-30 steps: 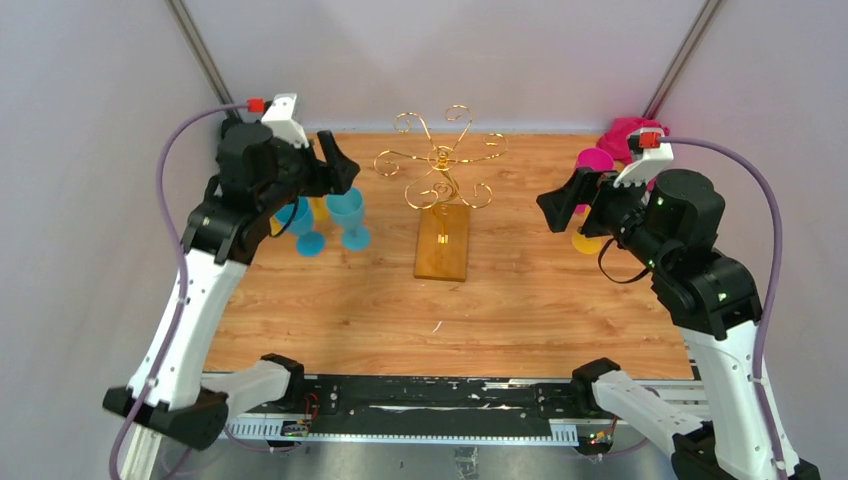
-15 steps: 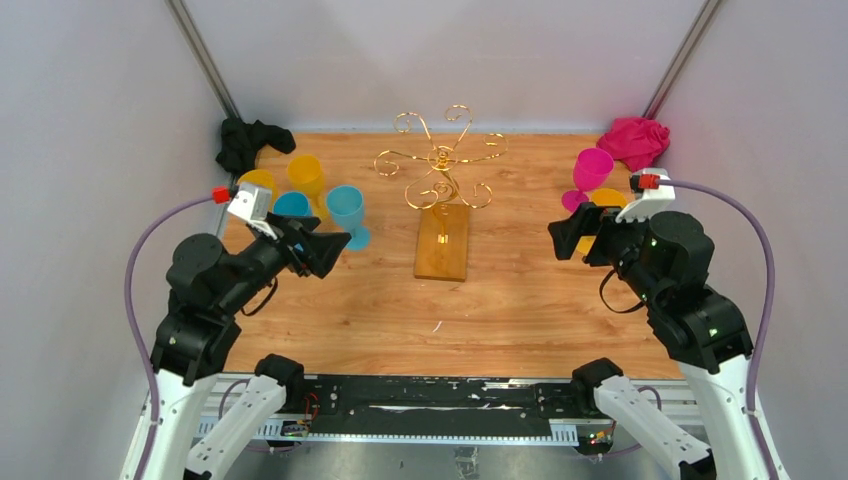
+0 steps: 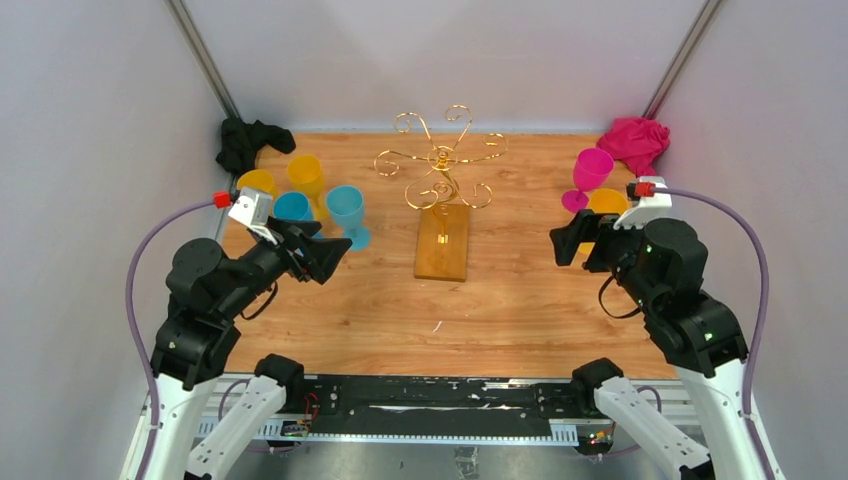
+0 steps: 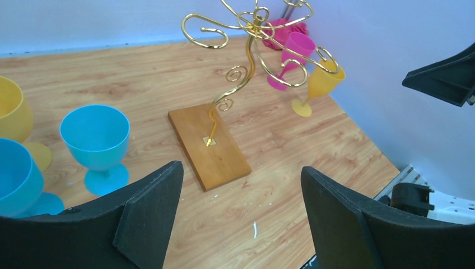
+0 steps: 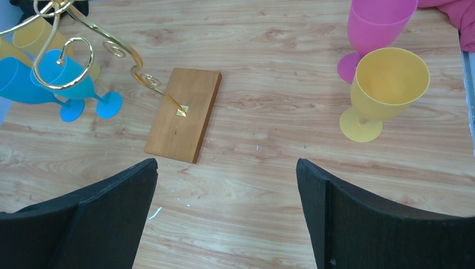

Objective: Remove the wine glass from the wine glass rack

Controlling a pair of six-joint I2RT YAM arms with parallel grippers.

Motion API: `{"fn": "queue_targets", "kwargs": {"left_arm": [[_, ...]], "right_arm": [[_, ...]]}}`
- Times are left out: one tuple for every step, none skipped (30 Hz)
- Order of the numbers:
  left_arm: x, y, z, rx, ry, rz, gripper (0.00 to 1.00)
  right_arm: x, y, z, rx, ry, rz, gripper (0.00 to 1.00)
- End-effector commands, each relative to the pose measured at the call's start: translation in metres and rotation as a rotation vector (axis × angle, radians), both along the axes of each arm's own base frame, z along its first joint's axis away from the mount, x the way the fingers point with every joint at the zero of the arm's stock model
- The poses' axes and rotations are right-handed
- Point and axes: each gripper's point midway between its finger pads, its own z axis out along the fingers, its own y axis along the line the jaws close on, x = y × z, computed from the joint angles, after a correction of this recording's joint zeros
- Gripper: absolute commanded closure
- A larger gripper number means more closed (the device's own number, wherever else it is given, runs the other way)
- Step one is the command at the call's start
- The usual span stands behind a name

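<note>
The wine glass rack [image 3: 440, 165] is gold wire with scroll arms on an orange-brown wooden base [image 3: 443, 242] at the table's middle. No glass hangs on its arms in any view. It also shows in the left wrist view [image 4: 246, 67] and the right wrist view [image 5: 182, 115]. My left gripper [image 3: 325, 250] is open and empty, left of the base and raised above the table. My right gripper [image 3: 568, 240] is open and empty, to the right of the base. Each wrist view shows bare table between its own fingers [image 4: 151, 207] [image 5: 112, 202].
Two blue glasses [image 3: 347, 210] [image 3: 293, 206] and two yellow glasses [image 3: 305, 172] stand upright at the left. A pink glass [image 3: 592, 170] and a yellow glass [image 3: 605, 200] stand at the right. A black cloth [image 3: 250, 140] and a pink cloth [image 3: 635, 140] lie in the back corners.
My left arm has pulled back and down from beside the blue glasses toward the near left. My right gripper has drawn back slightly. Both stay open; little moved in the last half second.
</note>
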Motion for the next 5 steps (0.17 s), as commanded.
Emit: {"fn": "queue_targets", "kwargs": {"left_arm": [[-0.0010,-0.0014,-0.0047,0.008,0.016,-0.012,0.17],[-0.0013,-0.0013,-0.0043,0.008,0.015,-0.012,0.17],[-0.0012,-0.0009,-0.0047,0.009,0.017,-0.010,0.17],[-0.0011,-0.0002,-0.0052,0.012,0.018,-0.006,0.16],[-0.0009,0.0007,-0.0059,0.014,0.020,-0.001,0.14]], "right_arm": [[-0.0014,-0.0006,-0.0163,-0.044,0.053,0.008,0.00],[-0.0012,-0.0015,-0.0178,-0.045,0.055,0.003,0.01],[-0.0015,-0.0008,-0.0175,-0.045,0.050,0.008,0.00],[-0.0023,-0.0003,-0.0179,-0.042,0.048,0.012,0.00],[-0.0024,-0.0008,-0.0176,-0.040,0.044,0.010,0.00]]}}
